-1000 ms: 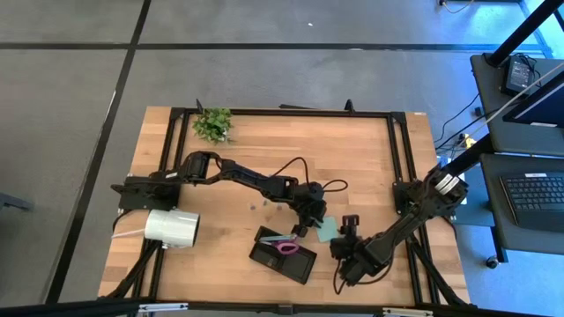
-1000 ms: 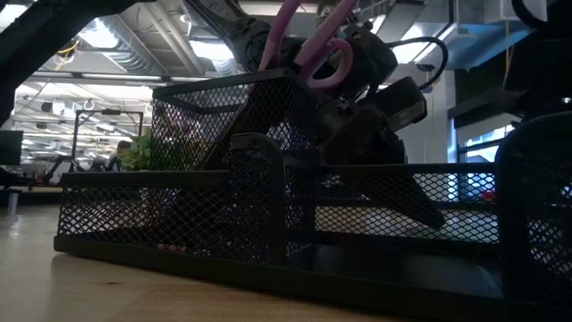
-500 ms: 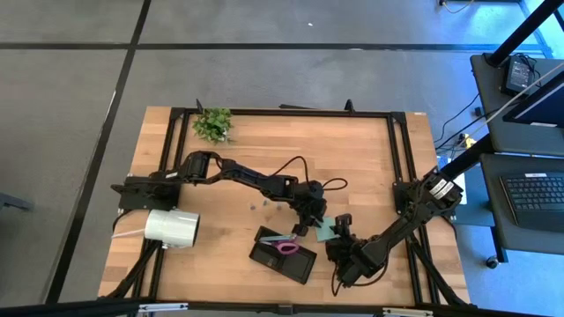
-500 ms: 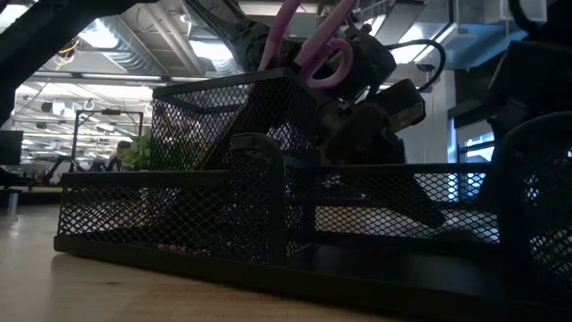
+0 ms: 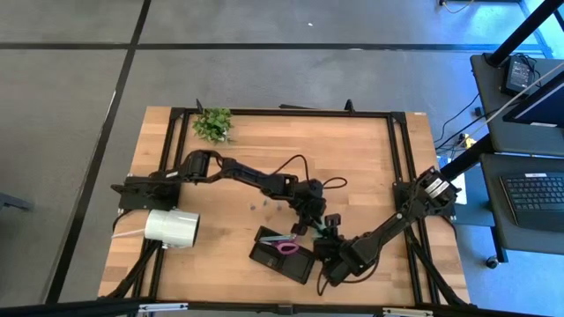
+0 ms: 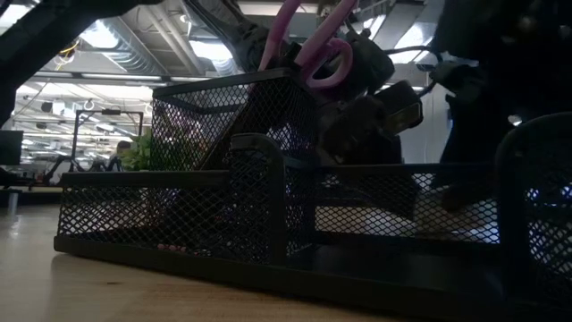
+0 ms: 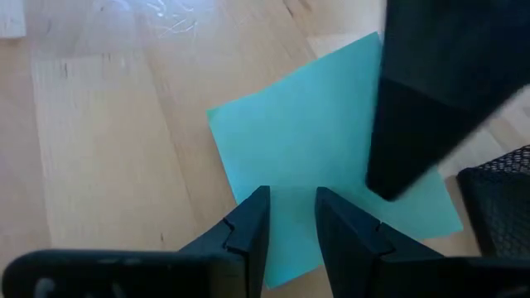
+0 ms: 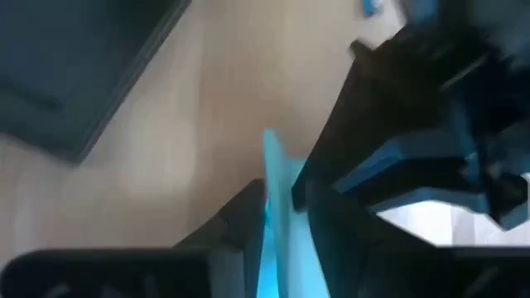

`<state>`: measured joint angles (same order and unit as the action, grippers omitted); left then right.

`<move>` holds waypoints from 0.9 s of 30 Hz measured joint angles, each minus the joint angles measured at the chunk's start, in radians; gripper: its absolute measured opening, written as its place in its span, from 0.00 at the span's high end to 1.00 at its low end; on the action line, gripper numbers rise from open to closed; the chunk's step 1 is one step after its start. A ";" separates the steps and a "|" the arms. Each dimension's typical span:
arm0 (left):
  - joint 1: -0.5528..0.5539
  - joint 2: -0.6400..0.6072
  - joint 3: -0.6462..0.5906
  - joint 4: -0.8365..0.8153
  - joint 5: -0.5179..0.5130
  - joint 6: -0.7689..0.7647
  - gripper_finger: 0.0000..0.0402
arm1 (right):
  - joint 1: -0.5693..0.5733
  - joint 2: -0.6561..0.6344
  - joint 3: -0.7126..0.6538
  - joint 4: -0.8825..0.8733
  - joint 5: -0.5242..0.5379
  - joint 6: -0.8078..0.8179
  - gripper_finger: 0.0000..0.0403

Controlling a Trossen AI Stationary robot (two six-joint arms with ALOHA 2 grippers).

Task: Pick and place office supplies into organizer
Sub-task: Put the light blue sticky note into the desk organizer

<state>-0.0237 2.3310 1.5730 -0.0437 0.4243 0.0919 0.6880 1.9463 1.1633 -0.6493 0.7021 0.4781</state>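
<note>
From above, both arms meet just beside the organizer (image 5: 282, 254), which already holds the purple-handled scissors (image 5: 287, 248). The left wrist view shows the left pincer (image 7: 290, 217), slightly parted, near the sticky-note pad (image 7: 323, 157) held up off the counter (image 7: 108, 141). The right wrist view shows the right pincer (image 8: 277, 207) closed on the pad's edge; other supplies appear still loose.

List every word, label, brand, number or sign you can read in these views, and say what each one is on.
No readable text in any view.
Sticky-note pad: blank face, no print.
White roll: no marking visible.
Organizer and scissors: no label or brand visible.
Keyboard on the side desk: keys too small to read.
Room behind the table, low view: any signs are too blurred to read.
</note>
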 joint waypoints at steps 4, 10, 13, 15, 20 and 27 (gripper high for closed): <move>0.012 0.000 0.000 -0.008 0.033 -0.002 0.76 | 0.000 -0.001 0.002 -0.006 -0.015 0.057 0.77; 0.013 0.000 0.000 -0.008 0.045 -0.002 0.77 | -0.005 -0.002 -0.006 -0.004 -0.037 0.153 0.77; 0.016 0.002 0.000 -0.010 0.092 -0.023 0.78 | -0.025 -0.002 -0.029 -0.006 -0.043 0.207 0.77; 0.014 0.002 0.000 -0.013 0.098 -0.031 0.80 | -0.044 -0.002 -0.045 -0.006 -0.052 0.221 0.77; 0.014 0.002 0.000 -0.013 0.092 -0.046 0.85 | -0.082 -0.003 -0.052 0.002 -0.068 0.221 0.77; 0.023 0.001 0.000 -0.016 0.078 -0.067 0.90 | -0.089 -0.003 -0.052 0.009 -0.096 0.222 0.77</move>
<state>-0.0009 2.3318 1.5726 -0.0601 0.5019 0.0245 0.5995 1.9430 1.1118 -0.6405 0.6062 0.7003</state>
